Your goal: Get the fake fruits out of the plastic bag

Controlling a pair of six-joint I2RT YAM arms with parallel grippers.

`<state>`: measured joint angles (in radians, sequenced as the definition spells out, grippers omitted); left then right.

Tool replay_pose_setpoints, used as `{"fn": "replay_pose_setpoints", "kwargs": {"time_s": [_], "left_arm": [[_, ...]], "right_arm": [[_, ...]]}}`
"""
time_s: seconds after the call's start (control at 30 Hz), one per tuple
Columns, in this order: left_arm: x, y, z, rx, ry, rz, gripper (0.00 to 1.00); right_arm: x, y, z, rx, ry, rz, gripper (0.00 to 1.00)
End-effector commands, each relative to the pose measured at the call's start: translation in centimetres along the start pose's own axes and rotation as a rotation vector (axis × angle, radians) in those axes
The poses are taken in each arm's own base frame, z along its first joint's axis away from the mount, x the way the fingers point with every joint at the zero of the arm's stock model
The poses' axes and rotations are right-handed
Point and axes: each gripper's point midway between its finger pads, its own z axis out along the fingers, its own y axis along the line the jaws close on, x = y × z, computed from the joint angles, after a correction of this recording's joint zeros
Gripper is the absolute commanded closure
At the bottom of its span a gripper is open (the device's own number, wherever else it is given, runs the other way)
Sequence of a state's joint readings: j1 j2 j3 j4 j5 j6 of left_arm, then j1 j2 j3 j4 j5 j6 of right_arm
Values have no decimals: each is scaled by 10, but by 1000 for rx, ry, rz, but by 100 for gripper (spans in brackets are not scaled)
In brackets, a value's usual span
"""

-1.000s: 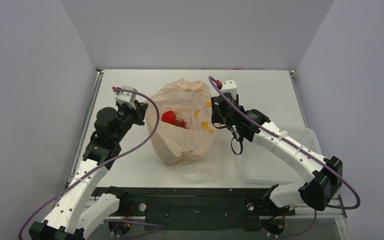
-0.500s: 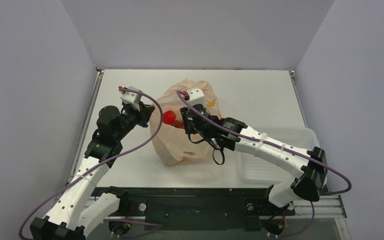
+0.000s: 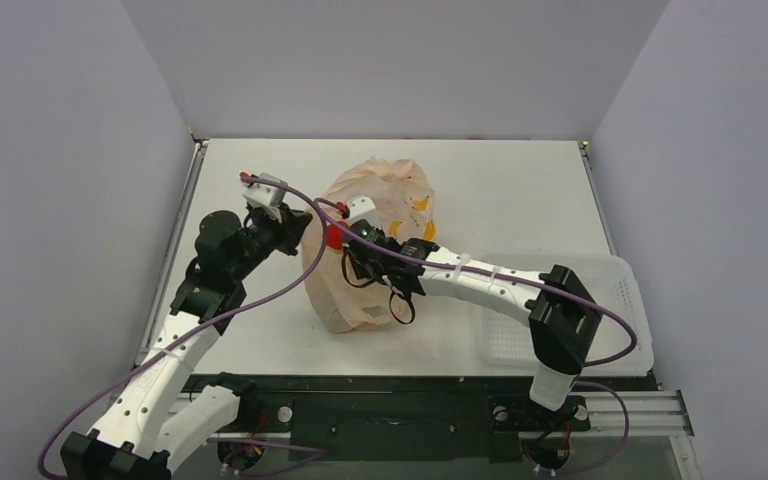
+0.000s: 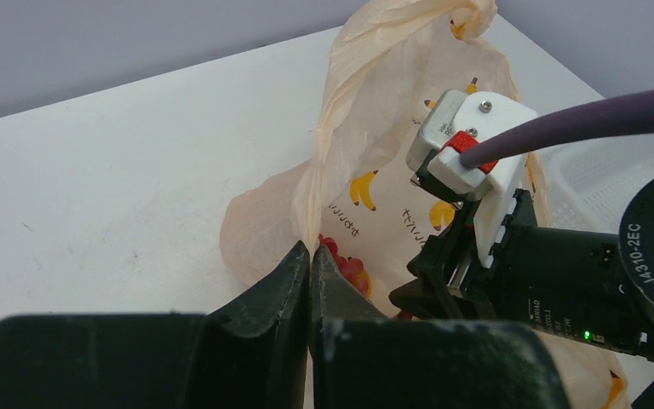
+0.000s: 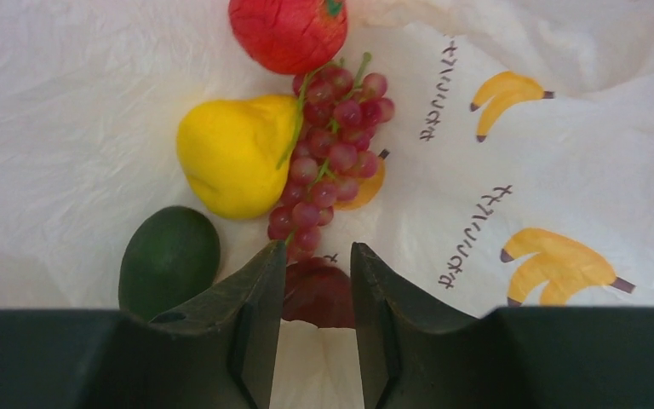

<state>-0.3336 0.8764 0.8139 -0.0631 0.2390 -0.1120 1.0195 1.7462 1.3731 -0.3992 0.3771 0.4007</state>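
Observation:
The peach plastic bag (image 3: 385, 190) printed with bananas sits mid-table, mouth up. My left gripper (image 3: 300, 228) is shut on the bag's left rim, pinched between its closed jaws (image 4: 309, 256). My right gripper (image 5: 317, 251) is open and reaches down into the bag (image 5: 562, 128). Its tips hover just over a dark maroon fruit (image 5: 324, 294). Also in the bag lie a bunch of red grapes (image 5: 328, 153), a yellow pear-shaped piece (image 5: 234, 153), a dark green avocado (image 5: 169, 260) and a round red fruit (image 5: 289, 30). In the top view only the round red fruit (image 3: 334, 236) shows.
A white perforated tray (image 3: 610, 300) lies at the right front of the table, under the right arm's elbow. Purple cables loop off both wrists. Grey walls close in the table on three sides.
My right arm has swung left from the bag's right side to over its mouth and dipped the gripper inside. My left gripper has shifted slightly right, still holding the rim.

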Motion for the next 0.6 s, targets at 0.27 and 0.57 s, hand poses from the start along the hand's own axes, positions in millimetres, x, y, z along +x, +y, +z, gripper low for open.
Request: {"fn": "replay_pose_setpoints", "kwargs": {"time_s": [0.27, 0.57], "left_arm": [[-21, -8, 5, 37, -51, 12, 100], [-11, -8, 7, 21, -19, 19, 100]], "right_arm": [[41, 65, -55, -496, 124, 159, 70], [92, 54, -24, -349, 148, 139, 70]]}}
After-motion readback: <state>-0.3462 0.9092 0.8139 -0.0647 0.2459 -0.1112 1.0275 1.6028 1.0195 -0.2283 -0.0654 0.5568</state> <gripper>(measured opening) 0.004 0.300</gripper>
